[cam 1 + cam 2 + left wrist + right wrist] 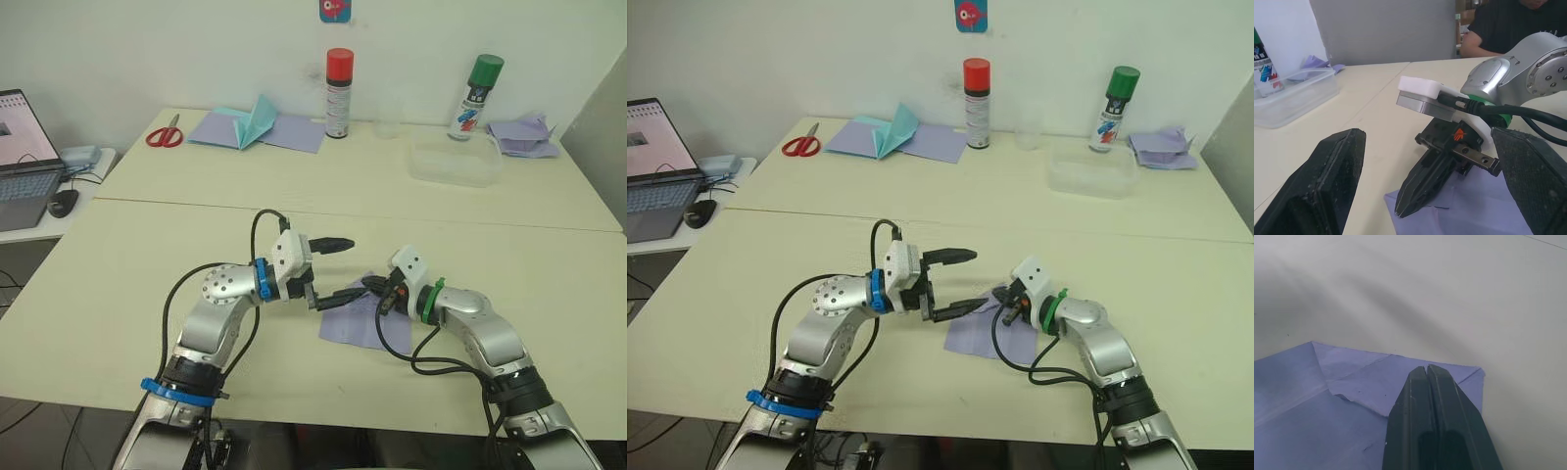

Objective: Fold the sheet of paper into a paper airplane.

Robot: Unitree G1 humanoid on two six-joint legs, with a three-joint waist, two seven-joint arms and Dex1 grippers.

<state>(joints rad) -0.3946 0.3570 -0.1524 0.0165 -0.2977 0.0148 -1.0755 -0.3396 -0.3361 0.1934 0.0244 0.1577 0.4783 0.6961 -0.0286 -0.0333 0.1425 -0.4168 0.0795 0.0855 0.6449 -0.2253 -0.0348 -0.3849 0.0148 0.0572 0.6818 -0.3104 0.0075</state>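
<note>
Right gripper (1427,369) is closed, pressing my thin purple sheet of paper (355,321) flat on the pale surface (147,274). Left gripper (333,269) gapes wide, empty. Paper looks light and floppy; I'd pinch a corner.

Two spray cans (339,93) (475,96), one scissors (165,133), one laptop (24,162), one tub (454,161)
</note>
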